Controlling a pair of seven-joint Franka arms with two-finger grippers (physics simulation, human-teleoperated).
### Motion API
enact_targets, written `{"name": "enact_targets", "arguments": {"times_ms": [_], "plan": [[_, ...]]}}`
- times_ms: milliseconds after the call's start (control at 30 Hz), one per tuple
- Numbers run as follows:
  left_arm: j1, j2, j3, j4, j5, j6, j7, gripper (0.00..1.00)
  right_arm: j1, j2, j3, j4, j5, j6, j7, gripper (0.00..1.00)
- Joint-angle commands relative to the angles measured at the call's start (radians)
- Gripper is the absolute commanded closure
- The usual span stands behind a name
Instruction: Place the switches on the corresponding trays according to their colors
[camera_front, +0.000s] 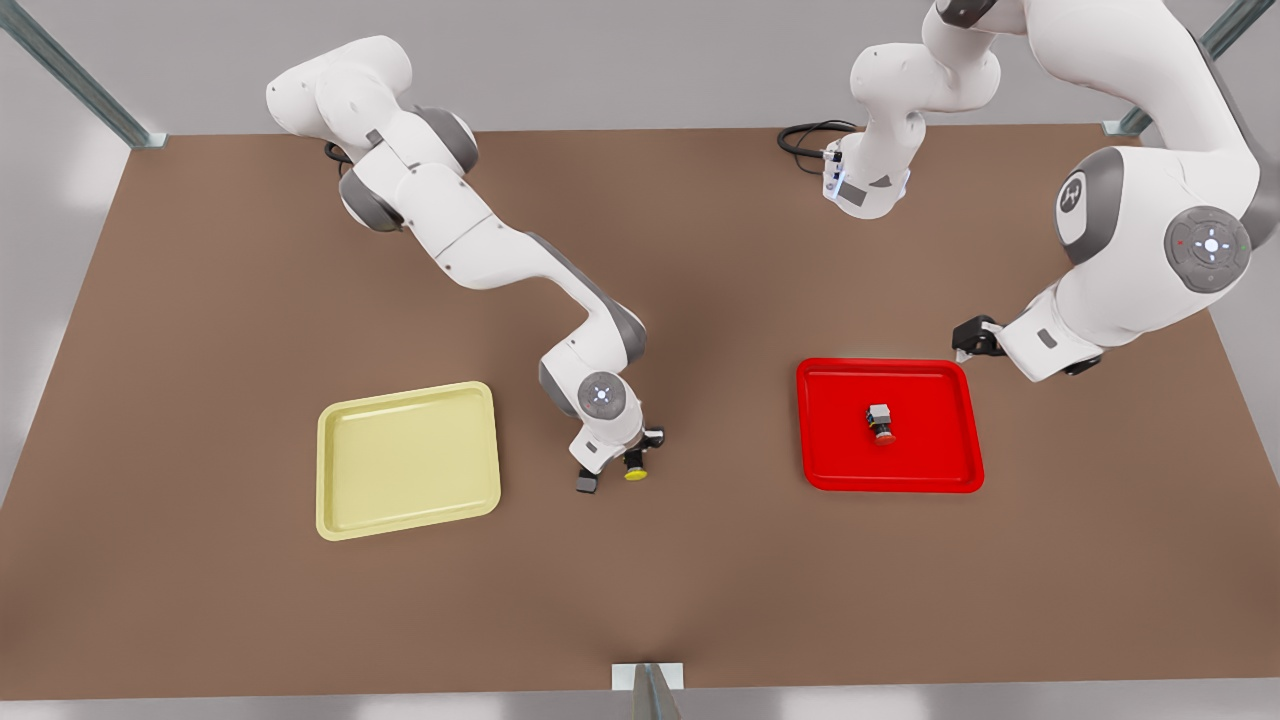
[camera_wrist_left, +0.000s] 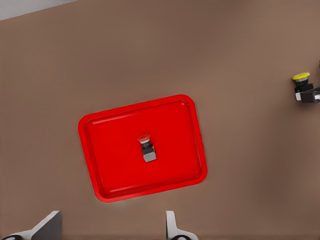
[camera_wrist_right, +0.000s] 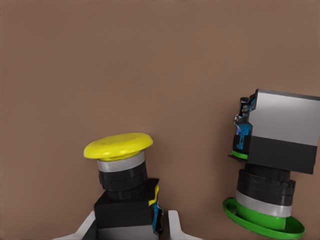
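Note:
The red switch (camera_front: 880, 423) (camera_wrist_left: 146, 148) lies on its side inside the red tray (camera_front: 830, 462) (camera_wrist_left: 102, 150). My left gripper (camera_front: 975, 338) (camera_wrist_left: 110, 231) hangs open high above that tray's far right corner, as the front view shows it, holding nothing. The yellow switch (camera_front: 635, 471) (camera_wrist_right: 120, 165) (camera_wrist_left: 301, 78) sits between the trays with my right gripper (camera_front: 610, 470) (camera_wrist_right: 129, 227) shut on its dark body, close over the table. The yellow tray (camera_front: 340, 520) lies at the front view's left with nothing in it.
A green-capped switch (camera_wrist_right: 267, 200) lies on its side right beside the yellow one. The brown table (camera_front: 700, 580) has metal posts at its corners and a bracket (camera_front: 647, 678) at the near edge. A black cable (camera_front: 805, 135) lies by the far arm base.

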Motion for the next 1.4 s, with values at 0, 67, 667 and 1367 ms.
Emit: {"name": "enact_targets", "arguments": {"times_ms": [0,67,667,1367], "plan": [[0.000,0.000,0.000,0.000,0.000,0.000,0.000,0.00,0.000,0.001,0.000,0.000,0.000,0.000,0.000,0.44],[0.000,0.000,0.000,0.000,0.000,0.000,0.000,0.00,0.000,0.001,0.000,0.000,0.002,0.011,-0.002,0.46],[0.000,-0.003,0.000,0.000,0.000,-0.002,0.000,0.00,-0.048,-0.157,0.003,0.003,-0.006,-0.153,-0.080,0.52],[0.000,0.001,0.000,-0.008,-0.006,0.008,-0.011,0.00,-0.503,-0.946,0.014,-0.692,0.111,-0.383,-0.626,0.00]]}}
